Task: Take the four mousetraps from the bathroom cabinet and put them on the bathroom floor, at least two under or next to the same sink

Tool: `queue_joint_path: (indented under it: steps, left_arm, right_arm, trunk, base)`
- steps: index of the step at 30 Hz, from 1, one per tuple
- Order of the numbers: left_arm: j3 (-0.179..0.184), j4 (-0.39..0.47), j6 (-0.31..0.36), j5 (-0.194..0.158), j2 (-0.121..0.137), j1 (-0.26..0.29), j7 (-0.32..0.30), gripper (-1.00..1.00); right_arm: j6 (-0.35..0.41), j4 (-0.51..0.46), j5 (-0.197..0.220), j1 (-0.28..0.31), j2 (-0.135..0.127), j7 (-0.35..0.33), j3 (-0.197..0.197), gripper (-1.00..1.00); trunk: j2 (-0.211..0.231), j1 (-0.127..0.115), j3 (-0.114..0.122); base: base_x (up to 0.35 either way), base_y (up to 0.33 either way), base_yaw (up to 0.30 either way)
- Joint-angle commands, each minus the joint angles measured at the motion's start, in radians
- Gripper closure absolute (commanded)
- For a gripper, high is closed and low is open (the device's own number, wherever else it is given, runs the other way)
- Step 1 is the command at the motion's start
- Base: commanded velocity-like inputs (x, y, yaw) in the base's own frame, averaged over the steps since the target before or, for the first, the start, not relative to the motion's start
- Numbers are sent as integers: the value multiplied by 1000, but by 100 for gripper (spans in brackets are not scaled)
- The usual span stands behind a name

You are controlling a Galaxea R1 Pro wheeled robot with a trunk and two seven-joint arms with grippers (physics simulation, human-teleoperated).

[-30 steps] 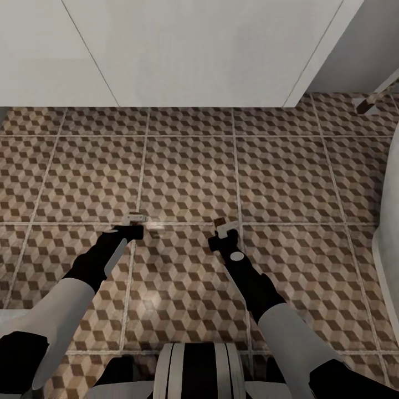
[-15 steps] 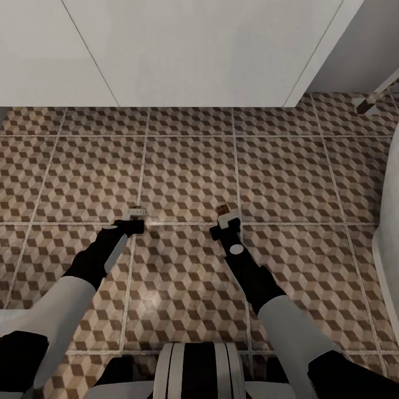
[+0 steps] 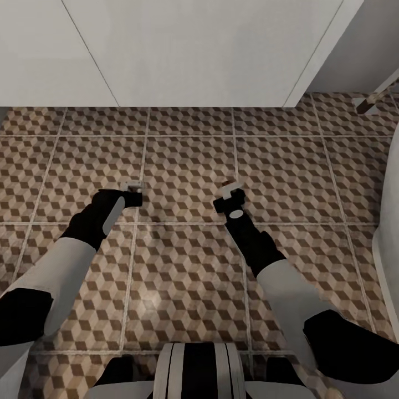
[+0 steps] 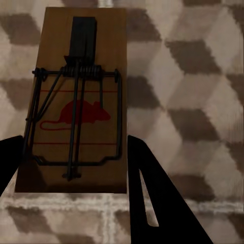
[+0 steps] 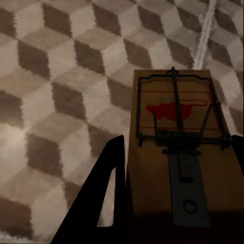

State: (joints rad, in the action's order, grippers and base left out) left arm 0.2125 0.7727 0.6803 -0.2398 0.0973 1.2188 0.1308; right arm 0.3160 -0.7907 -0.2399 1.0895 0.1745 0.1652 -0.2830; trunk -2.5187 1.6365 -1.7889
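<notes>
Here, both arms reach forward over the bathroom floor [image 3: 188,166], each carrying a mousetrap.

The left gripper [image 3: 133,191] is clamped on the left mousetrap [image 4: 73,101], its dark fingers [image 4: 152,198] pressed to the board's long edges above the cube-pattern tiles. The right gripper [image 3: 230,191] is closed the same way on the right mousetrap [image 5: 178,152], red mouse mark facing up. From the head view the boards seem held just clear of the tiles, though contact is hard to judge. White panels [image 3: 194,50] stand beyond.

We see a wooden mousetrap [image 5: 178,168] with a red mouse mark pinched between our right gripper's [image 5: 178,198] dark fingers [image 5: 104,193], above the cube-patterned floor [image 5: 61,91].
</notes>
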Motion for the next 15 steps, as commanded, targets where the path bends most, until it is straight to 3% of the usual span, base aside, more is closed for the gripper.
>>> queue_joint_path:
  steps: [1,7,11,15]
  left_arm:
    - [5,-6,3,-9,1,3,6,100]
    - [8,-35,-55,-9,4,11,1,100]
    - [16,-3,-114,-9,10,13,-1,100]
    - [18,20,-123,-10,15,13,0,100]
  right_arm:
    - [11,2,-7,7,0,2,-2,100]
    - [15,13,-6,26,0,2,-2,100]
    - [18,14,-7,28,0,2,-4,100]
    - [19,9,-9,28,0,3,-5,100]
  trunk:
    - [0,0,-1]
    - [0,0,-1]
    - [0,0,-1]
    - [0,0,-1]
  base:
    - [0,0,0]
    - [0,0,0]
    - [0,0,0]
    - [0,0,0]
